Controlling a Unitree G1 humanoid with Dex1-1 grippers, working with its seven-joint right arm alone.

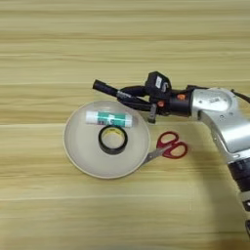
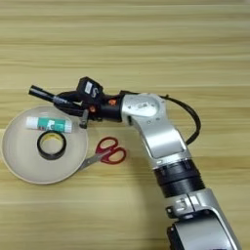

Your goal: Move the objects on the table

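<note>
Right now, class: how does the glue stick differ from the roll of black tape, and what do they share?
The glue stick is a white tube with a green label; the roll of black tape is a dark ring with a hollow middle. The glue stick lies on its side toward the plate's far edge, the tape flat near its middle. Both rest inside the round beige plate.

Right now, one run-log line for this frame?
right gripper: shut on black marker, above plate rim | plate: glue stick, tape roll | scissors: beside plate
</note>
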